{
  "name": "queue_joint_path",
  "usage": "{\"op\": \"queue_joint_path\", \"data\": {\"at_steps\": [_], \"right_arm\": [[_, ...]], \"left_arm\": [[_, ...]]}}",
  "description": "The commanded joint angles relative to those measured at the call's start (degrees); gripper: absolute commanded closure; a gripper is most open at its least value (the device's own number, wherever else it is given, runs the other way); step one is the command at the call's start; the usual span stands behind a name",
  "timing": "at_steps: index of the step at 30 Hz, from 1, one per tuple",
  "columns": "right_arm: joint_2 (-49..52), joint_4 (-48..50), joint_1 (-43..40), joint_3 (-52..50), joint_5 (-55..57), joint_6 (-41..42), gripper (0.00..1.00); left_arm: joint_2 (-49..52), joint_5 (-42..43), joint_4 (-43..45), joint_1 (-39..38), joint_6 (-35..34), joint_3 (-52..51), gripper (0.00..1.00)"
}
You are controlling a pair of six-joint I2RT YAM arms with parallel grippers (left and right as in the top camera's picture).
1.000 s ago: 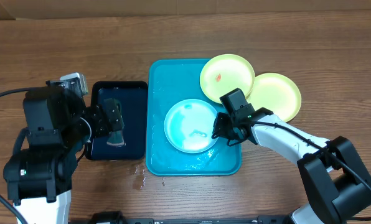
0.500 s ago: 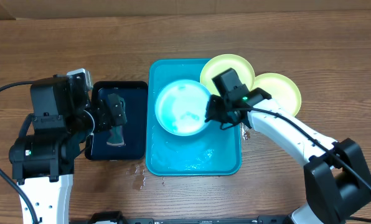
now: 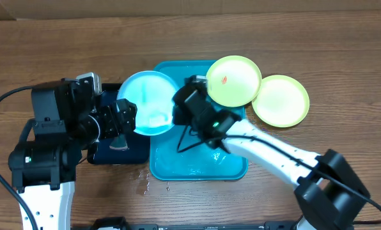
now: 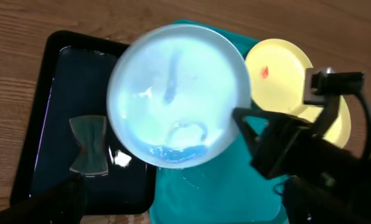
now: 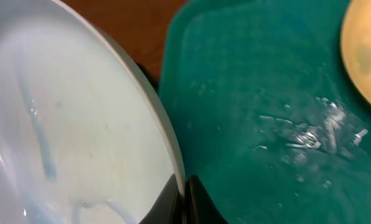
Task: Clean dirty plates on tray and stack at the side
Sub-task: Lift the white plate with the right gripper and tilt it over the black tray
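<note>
Reaching leftward across the turquoise tray (image 3: 232,167), the right arm has its right tool (image 3: 176,115) clenched on the rim of the light-blue plate (image 3: 147,103), which is raised above the tray's left edge. The left tool (image 3: 121,118) hangs spread wide just left of the tray, over a dark tray (image 3: 107,153).

Robot lab bench, wood-grain table (image 3: 344,38), two arms (image 3: 273,147) (cables trailing)
</note>
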Motion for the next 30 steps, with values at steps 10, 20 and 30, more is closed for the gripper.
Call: {"op": "queue_joint_path", "data": {"at_steps": [10, 20, 30], "right_arm": [[4.3, 16.8, 7.7, 1.6, 18.8, -8.1, 0.96], [4.8, 27.3, 7.8, 1.6, 24.7, -24.4, 0.96], [4.8, 41.1, 7.7, 1.6, 25.8, -39.7, 0.96]], "left_arm": [[-0.7, 3.4, -1.4, 0.3, 1.1, 1.0, 0.0], [-4.5, -0.1, -3.0, 0.3, 1.7, 4.1, 0.0], [-6.2, -7.8, -3.5, 0.3, 1.7, 4.6, 0.0]]}}
